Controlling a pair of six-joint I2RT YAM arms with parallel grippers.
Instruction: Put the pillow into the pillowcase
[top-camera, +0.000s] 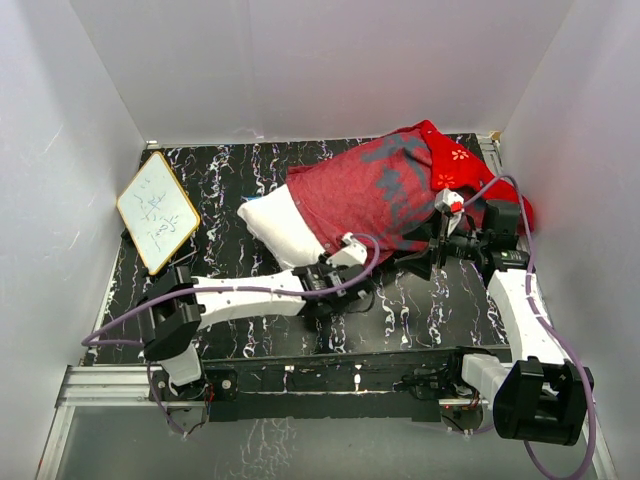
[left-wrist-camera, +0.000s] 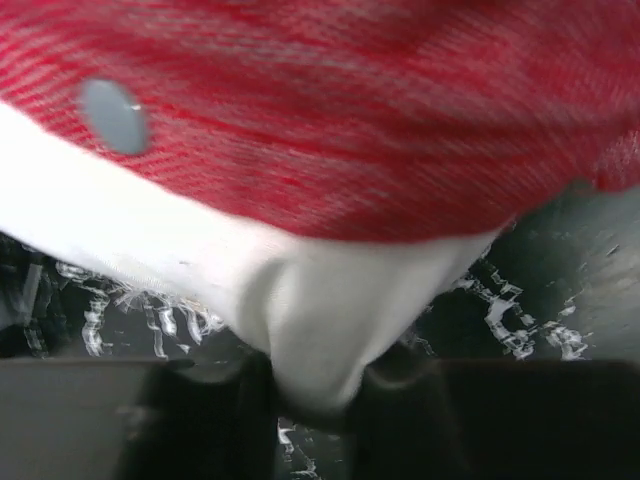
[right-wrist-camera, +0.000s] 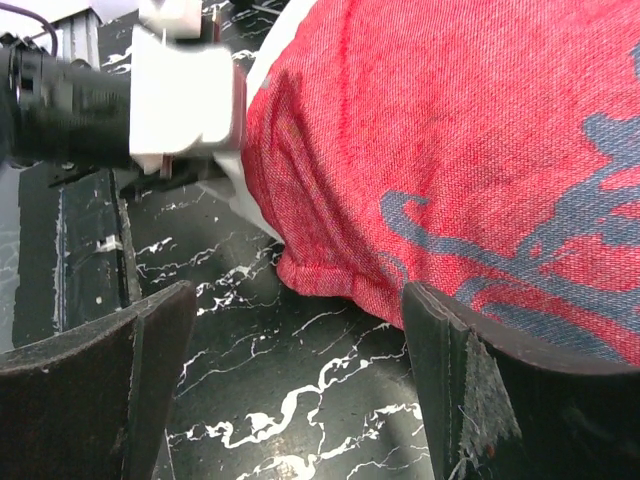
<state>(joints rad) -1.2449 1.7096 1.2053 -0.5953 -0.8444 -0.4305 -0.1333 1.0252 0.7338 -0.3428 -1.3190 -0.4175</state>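
1. The pillowcase (top-camera: 372, 190), a large red cloth sack, lies at the far right of the black, white-veined marble-pattern table (top-camera: 230, 175). Its upper face is a dull woven red with blue-grey shapes. A brighter red flap with small yellow flowers bunches at its far right corner.
2. The pillow (top-camera: 278, 225), a plump white fabric cushion, sits mostly inside the pillowcase. Its left end sticks out of the sack's mouth towards the table's middle.
3. The left gripper (left-wrist-camera: 315, 400) is at the near edge of the exposed pillow. In the left wrist view a fold of white cloth is pinched between its dark fingers (left-wrist-camera: 200, 420), with the red hem just above.
4. The right gripper (right-wrist-camera: 300, 295) hovers at the near side of the pillowcase with its jaws spread wide, holding nothing. One finger (right-wrist-camera: 480, 390) is beside the red cloth, the other is over bare table.
5. A small wood-framed whiteboard (top-camera: 157, 210) lies tilted at the far left, well apart from the bedding.
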